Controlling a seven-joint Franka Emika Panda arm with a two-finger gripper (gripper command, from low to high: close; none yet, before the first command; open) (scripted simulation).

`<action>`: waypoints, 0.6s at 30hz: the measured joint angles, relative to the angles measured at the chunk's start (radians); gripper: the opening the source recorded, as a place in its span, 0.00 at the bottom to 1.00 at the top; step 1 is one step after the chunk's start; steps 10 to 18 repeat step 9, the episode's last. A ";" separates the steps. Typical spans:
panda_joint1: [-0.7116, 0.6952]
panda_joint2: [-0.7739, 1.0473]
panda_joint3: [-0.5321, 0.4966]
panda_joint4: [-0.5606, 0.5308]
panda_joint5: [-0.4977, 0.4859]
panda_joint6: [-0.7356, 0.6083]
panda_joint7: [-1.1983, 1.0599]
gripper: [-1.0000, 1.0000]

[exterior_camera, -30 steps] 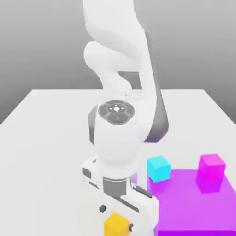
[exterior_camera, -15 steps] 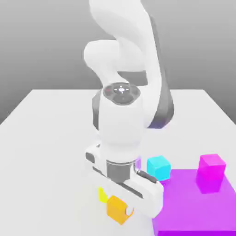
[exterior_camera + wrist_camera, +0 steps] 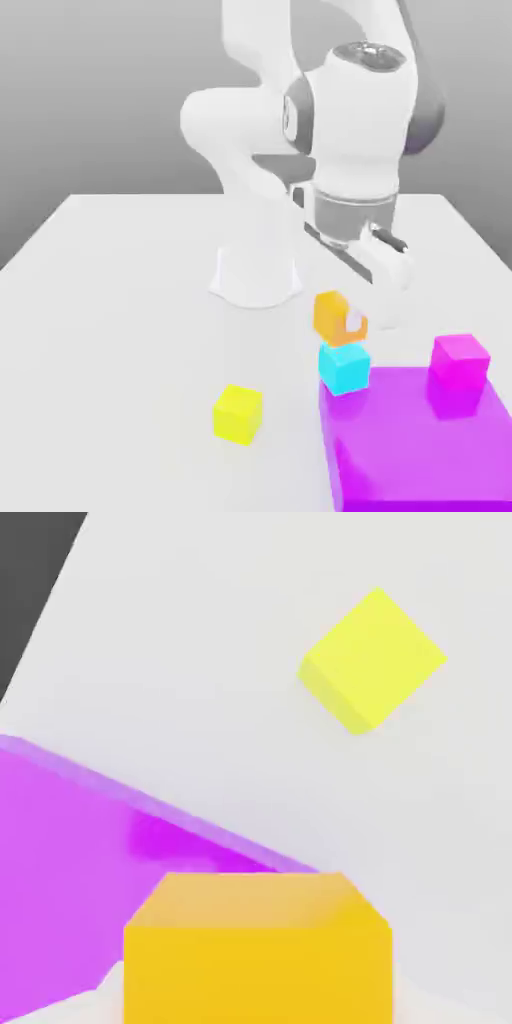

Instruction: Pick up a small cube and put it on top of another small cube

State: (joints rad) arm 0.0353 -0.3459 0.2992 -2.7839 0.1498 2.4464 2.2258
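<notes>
We're holding the arm bent over the bench (image 3: 110, 300), wrist pointing down w/ the gripper (image 3: 338, 318) pinching the orange cube (image 3: 333, 313) in the air, just above the cyan cube (image 3: 344, 368) on the purple block (image 3: 420, 440).

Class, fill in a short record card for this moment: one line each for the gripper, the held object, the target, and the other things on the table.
gripper: shut on the orange cube
orange cube: lifted, just above the cyan cube
cyan cube: on the purple block
purple block: carries the magenta cube
yellow cube: alone on the table
</notes>
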 joint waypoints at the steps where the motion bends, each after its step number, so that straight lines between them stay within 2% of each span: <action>1: 0.001 0.009 0.007 -0.011 0.004 0.021 0.015 0.00; 5: -0.012 0.126 0.028 -0.042 -0.017 0.168 0.049 0.00; 6: -0.015 0.154 0.032 -0.048 -0.023 0.202 0.055 1.00; 18: -0.015 0.154 0.032 -0.048 -0.023 0.202 0.055 1.00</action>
